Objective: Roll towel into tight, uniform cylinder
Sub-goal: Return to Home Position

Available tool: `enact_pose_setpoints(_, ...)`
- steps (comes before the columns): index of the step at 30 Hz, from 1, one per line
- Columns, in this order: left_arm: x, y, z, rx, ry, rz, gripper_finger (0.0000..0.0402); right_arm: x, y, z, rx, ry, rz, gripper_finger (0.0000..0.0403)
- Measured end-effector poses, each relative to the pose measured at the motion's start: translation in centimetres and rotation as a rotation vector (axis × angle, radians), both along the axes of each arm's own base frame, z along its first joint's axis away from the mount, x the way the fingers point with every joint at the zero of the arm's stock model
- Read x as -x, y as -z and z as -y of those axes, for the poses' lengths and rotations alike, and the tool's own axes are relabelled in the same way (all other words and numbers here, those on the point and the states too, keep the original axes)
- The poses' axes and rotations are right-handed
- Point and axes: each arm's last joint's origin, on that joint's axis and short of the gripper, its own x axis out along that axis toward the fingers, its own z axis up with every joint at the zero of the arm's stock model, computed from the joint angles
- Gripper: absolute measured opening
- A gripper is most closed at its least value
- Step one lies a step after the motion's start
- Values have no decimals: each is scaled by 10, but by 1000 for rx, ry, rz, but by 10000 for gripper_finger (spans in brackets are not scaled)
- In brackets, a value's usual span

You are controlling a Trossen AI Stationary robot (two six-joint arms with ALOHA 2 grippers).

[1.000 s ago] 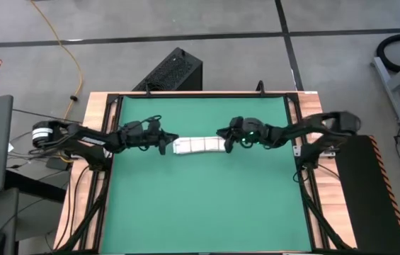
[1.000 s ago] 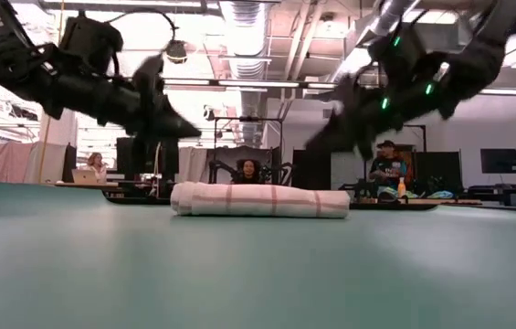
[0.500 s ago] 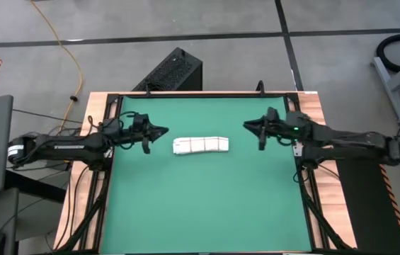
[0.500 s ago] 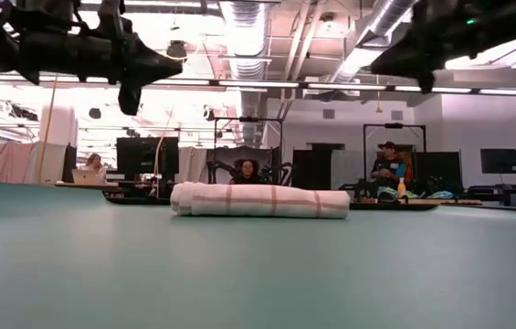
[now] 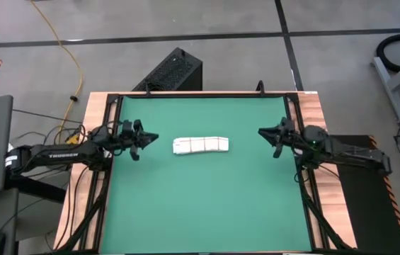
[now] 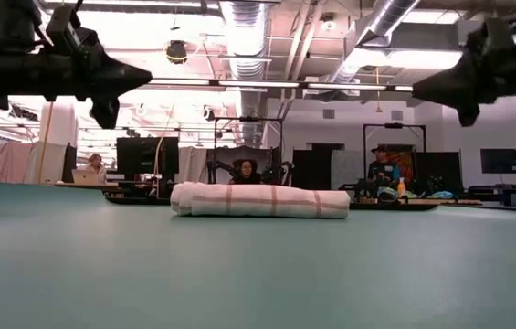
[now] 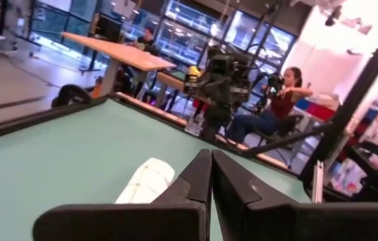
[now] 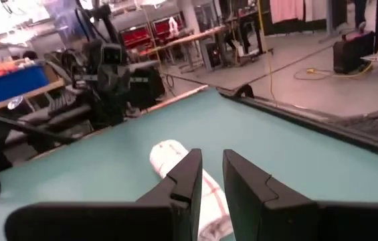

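White towel lies rolled, untouched; left gripper, clenched empty, has retreated to nine o'clock, right gripper, barely parted, to three: rolling looks finished.

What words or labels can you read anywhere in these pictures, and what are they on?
"TROSSEN": white letters along the left arm, seen from above.
Nothing else can be read. The towel has only grid lines, and the screens and signs in the room behind are too blurred.

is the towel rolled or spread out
Rolled: the towel lies as a compact cylinder on the green mat, its rounded end showing in the wrist views.
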Motion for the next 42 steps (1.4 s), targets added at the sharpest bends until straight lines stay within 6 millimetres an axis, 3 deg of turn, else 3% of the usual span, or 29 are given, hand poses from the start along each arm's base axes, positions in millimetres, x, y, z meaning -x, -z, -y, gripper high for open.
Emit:
enact_pose_setpoints(3,0,0,1,-29,25,-7,0,2,19,-2,-1,9,3,85)
enact_pose_setpoints(6,0,2,1,-20,30,-19,0,2,19,-2,31,20,57,85)
enact_pose_setpoints(22,1,-2,1,-8,8,22,0,2,22,1,47,61,9,85)
enact_pose_setpoints(29,0,-3,0,117,39,28,0,2,22,1,47,61,8,85)
enact_pose_setpoints(42,2,28,4,253,6,-281,0,2,23,1,47,59,7,85)
